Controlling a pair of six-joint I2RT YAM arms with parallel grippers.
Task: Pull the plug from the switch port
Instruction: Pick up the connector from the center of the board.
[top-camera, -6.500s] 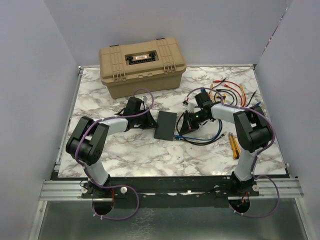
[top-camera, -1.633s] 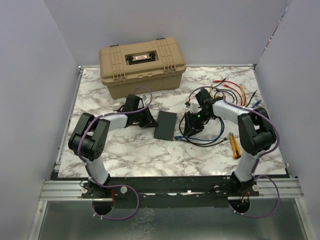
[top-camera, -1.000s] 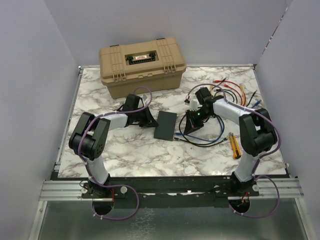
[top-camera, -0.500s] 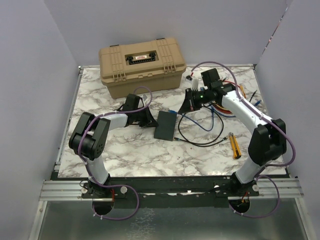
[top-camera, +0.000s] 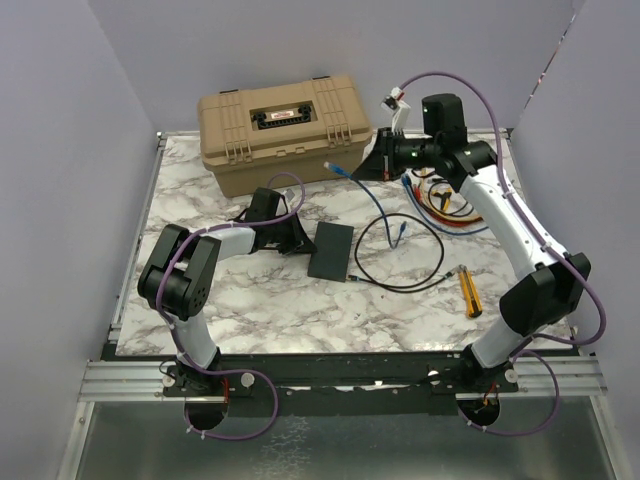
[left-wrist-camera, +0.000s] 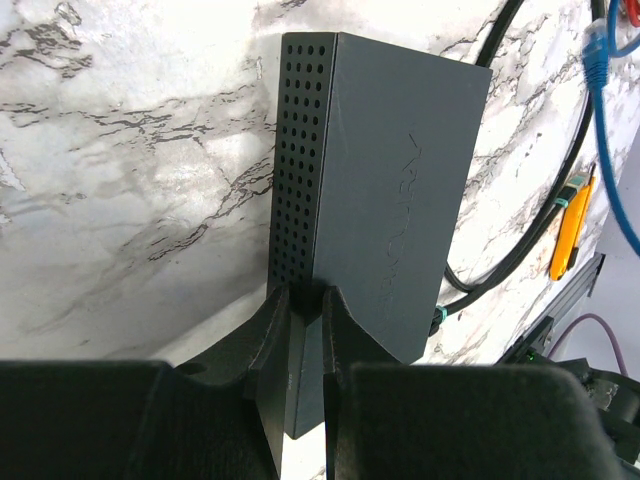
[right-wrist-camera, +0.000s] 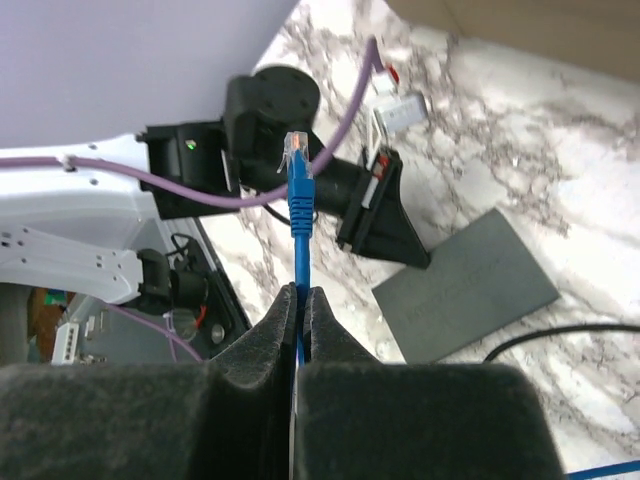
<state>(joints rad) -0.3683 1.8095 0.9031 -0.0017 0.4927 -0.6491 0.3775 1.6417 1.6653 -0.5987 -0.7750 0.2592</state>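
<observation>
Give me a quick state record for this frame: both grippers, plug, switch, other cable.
left gripper: shut on one edge of the switch
right gripper: shut on the blue cable, raised beside the toolbox
plug: free in the air above the right gripper, well clear of the switch
black cable: one end lies at the switch's near edge; whether it is plugged in cannot be told
task status: plug looks out of the port

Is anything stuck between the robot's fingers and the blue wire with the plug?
No, nothing visible. The right gripper is shut straight onto the blue cable just below its plug. The plug is held up, apart from the switch, which the left gripper pinches by one edge.
</observation>
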